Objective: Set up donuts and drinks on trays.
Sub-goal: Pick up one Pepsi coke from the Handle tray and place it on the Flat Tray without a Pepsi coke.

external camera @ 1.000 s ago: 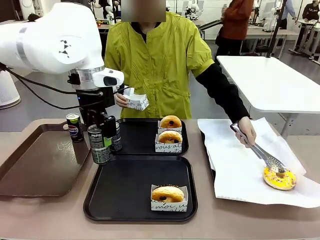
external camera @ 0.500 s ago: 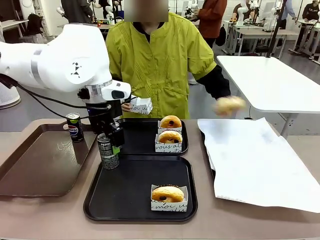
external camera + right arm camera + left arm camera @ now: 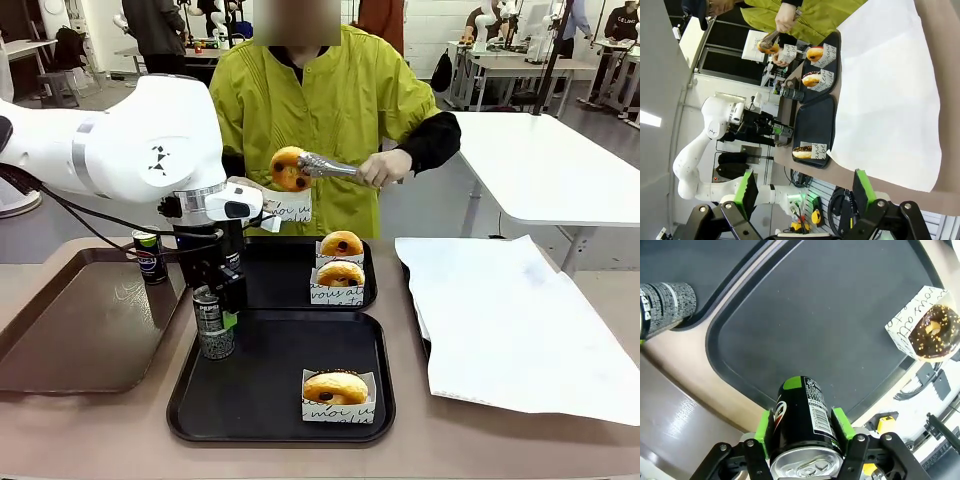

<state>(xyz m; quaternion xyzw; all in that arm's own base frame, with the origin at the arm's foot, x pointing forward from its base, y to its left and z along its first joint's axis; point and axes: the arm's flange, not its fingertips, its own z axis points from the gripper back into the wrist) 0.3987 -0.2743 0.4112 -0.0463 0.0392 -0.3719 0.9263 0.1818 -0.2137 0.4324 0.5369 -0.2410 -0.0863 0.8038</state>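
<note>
From the front we see our left gripper clamped on a slim dark Pepsi can, upright at the left edge of the near black plastic tray, likely for setting down; the person's tongs lift a glazed ring donut toward a white paper box. Our left wrist view confirms green pads squeezing the can's sides above that tray. In the right wrist view, our right gripper idles well away, jaws apart.

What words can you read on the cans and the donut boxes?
"PEPSI" with the round logo: can on the brown tray.
"PEP": can at the edge of the left wrist view.
Barcode and small print on the can held by the left gripper: too small to read.
Black script on the front donut box: not clearly readable.
</note>
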